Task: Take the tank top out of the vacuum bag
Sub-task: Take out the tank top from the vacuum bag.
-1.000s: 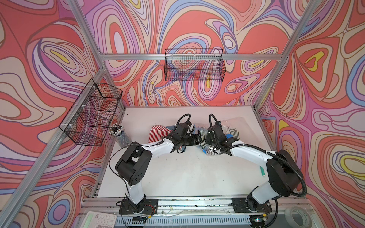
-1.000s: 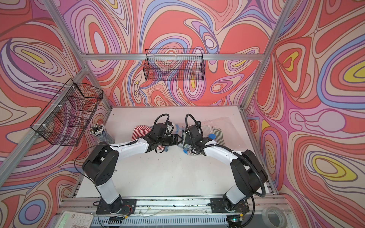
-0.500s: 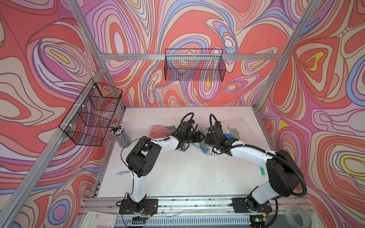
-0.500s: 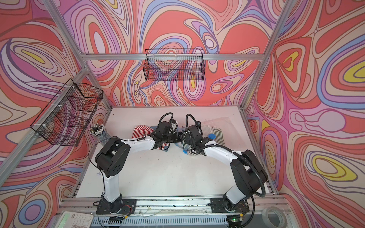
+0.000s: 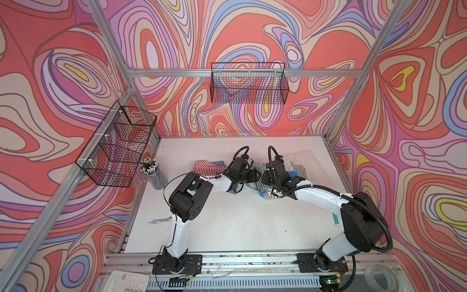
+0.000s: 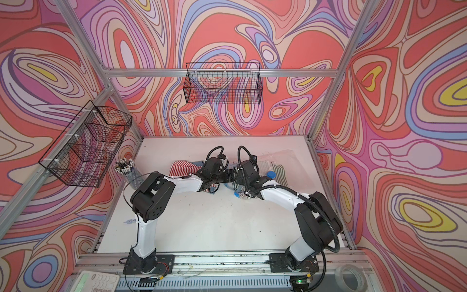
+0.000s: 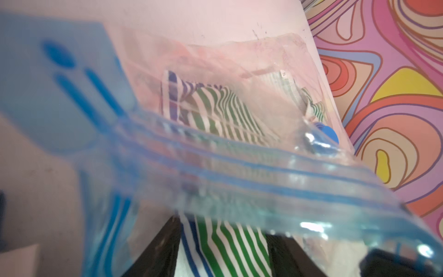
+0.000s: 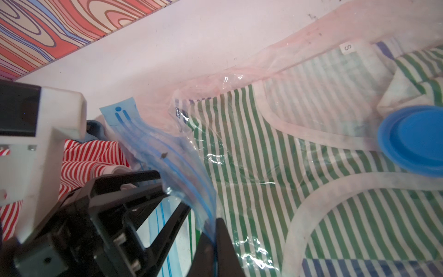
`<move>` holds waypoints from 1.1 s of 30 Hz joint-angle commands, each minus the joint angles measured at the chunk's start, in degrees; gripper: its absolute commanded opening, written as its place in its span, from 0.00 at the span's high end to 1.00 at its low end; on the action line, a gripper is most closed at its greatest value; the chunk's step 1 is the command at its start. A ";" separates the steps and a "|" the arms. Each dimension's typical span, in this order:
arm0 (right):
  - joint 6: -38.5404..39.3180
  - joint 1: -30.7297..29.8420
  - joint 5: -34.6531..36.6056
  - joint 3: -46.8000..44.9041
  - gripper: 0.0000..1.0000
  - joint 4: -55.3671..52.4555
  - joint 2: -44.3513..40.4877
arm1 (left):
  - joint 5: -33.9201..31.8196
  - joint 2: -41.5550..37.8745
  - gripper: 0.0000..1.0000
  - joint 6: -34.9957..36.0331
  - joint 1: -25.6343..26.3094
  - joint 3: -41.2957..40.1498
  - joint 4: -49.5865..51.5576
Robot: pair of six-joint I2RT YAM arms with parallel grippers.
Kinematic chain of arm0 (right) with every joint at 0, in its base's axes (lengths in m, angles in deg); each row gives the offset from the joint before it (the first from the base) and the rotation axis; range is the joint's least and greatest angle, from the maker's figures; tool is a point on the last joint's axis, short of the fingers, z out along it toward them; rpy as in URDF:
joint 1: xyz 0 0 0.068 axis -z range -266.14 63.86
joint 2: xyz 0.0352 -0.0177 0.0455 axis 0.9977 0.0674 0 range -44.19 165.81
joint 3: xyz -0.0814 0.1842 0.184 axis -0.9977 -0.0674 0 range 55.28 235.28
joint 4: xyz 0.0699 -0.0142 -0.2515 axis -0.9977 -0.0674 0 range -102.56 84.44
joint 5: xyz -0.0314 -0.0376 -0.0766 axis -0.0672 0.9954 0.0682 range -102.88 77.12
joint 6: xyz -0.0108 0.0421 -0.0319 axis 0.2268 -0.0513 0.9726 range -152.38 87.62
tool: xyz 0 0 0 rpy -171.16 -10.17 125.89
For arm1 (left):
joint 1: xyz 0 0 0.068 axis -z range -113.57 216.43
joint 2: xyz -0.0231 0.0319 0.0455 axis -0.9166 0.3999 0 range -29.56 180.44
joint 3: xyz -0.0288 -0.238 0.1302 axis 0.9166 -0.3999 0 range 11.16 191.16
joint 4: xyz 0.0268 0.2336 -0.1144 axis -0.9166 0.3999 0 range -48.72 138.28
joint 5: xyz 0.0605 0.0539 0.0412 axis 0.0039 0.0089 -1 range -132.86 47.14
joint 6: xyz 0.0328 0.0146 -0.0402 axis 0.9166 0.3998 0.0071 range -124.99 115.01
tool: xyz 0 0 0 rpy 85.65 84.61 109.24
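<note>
Only your right wrist view shows right pincer [image 8: 217,227] clamping the vacuum bag [image 8: 172,148]; left pincer [image 8: 176,197] half-wide, near red-striped cloth [image 8: 91,153].

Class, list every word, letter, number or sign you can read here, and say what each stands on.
"S": white size tag on the green-striped tank top, inside the vacuum bag.
Blue dot-and-bars mark, no letters: end of the zip strip.
Keypad keys: too small to read.

White-shelled left arm [image 5: 177,232] and right arm [image 5: 319,196], bulky black joints [image 5: 189,199], looping black ribbed cables [image 5: 389,234], black base plates [image 5: 195,261]
</note>
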State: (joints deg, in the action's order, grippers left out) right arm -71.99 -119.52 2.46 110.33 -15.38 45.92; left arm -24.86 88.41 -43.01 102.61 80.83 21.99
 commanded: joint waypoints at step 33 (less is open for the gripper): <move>-1.23 0.25 2.17 -3.02 1.00 1.01 -3.15 | -3.82 5.36 0.54 2.09 3.15 9.56 12.86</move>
State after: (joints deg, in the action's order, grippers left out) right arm -72.41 -119.48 3.22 108.15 -14.66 44.83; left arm -25.82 93.77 -42.97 104.67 88.83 29.62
